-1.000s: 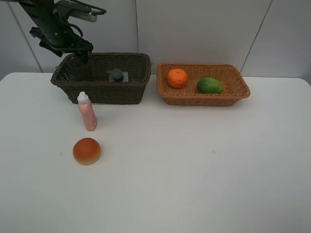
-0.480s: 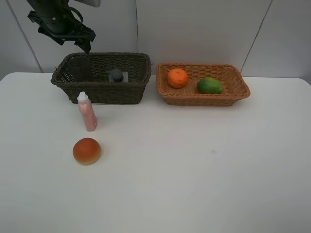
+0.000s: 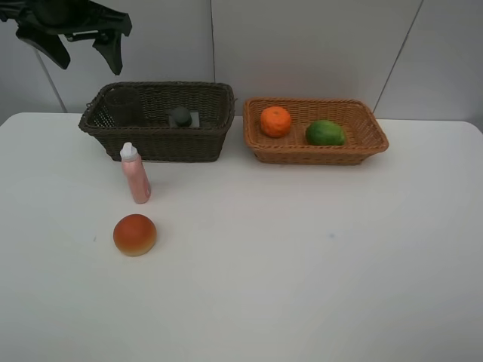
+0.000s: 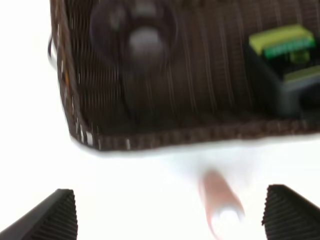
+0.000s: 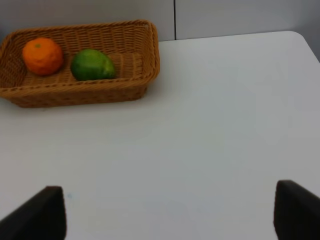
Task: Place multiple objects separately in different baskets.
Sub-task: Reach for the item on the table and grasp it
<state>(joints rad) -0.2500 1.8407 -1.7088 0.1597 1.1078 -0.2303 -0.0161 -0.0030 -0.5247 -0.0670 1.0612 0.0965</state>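
Left fingers [image 3: 113,54] spread wide and empty, high by dark basket [image 3: 155,143], right fingers [image 5: 45,212] apart, holding nothing

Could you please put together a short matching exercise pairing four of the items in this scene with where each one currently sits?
Things:
1. pink bottle
2. orange
3. bun
4. dark grey box

Places:
A. inside the dark basket
B. on the table, farthest from both baskets
C. in the light basket, beside the lime
D. standing upright on the table, just in front of the dark basket

Pairs: 1-D, 2-C, 3-B, 4-A.
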